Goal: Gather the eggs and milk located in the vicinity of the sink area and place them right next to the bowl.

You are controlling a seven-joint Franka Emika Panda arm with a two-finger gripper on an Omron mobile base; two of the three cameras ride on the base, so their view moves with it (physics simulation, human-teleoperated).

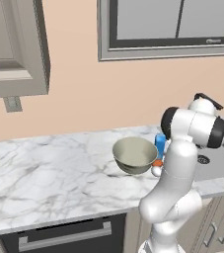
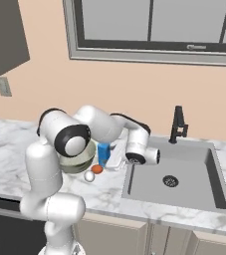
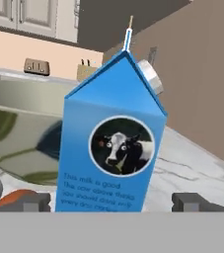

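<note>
In the left base view the bowl [image 1: 134,154] sits on the marble table [image 1: 44,173], with the blue milk [image 1: 161,144] upright just beside its right rim. The orange-brown egg [image 1: 158,162] and the white egg [image 1: 156,171] lie at the bowl's front right, close together, partly hidden by the white arm. The sink [image 1: 217,160] lies further right.

From the right base view the arm bends across the table toward the milk [image 2: 103,154], which stands between the bowl [image 2: 79,158] and the sink [image 2: 184,177] with its black faucet [image 2: 178,124]. The orange-brown egg [image 2: 97,169] and the white egg [image 2: 89,176] rest on the table [image 2: 104,191] in front of the carton — all near the bowl.

The hand view looks straight at the milk [image 3: 114,143] (a cow picture on its face), the bowl [image 3: 22,133] just behind it. The two fingers [image 3: 32,201] stand wide apart, one on each side of the carton's base, not pressed against it. The orange-brown egg [image 3: 12,197] peeks in low on the left.
</note>
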